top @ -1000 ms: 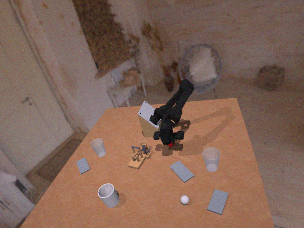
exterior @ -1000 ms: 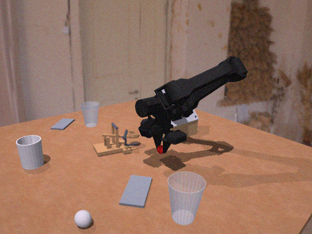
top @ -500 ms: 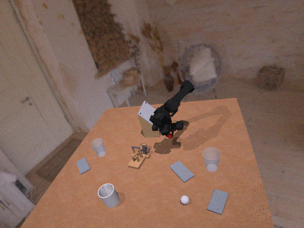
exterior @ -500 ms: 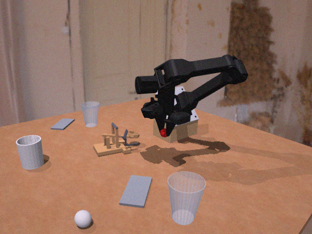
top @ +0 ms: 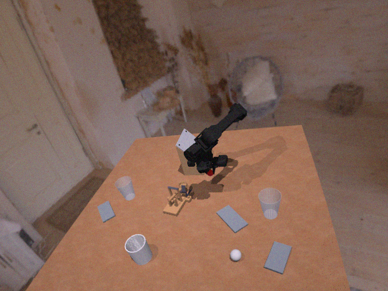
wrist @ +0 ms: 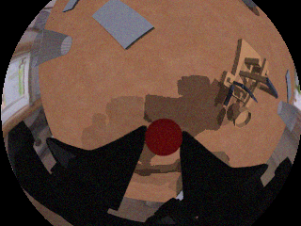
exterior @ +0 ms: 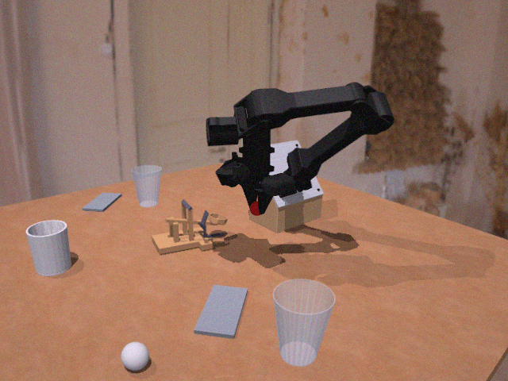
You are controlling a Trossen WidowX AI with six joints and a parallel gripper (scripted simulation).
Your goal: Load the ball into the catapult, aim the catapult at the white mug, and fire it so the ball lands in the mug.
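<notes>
The pincer [exterior: 255, 203] is closed on the red ball [exterior: 255, 208], its two black fingers pressing the ball from either side and holding it in the air above the desk [exterior: 369, 328]. The wooden catapult [exterior: 186, 233] stands on the desk near the ball, on the side away from the arm's base block [exterior: 295, 213]. The white mug [exterior: 48, 247] stands well apart from the catapult, and a white ball [exterior: 135, 355] lies farther off.

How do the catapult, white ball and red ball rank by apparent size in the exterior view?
1. Catapult
2. White ball, though it is nearest the camera, which enlarges it
3. Red ball, partly hidden in the pincer
</notes>
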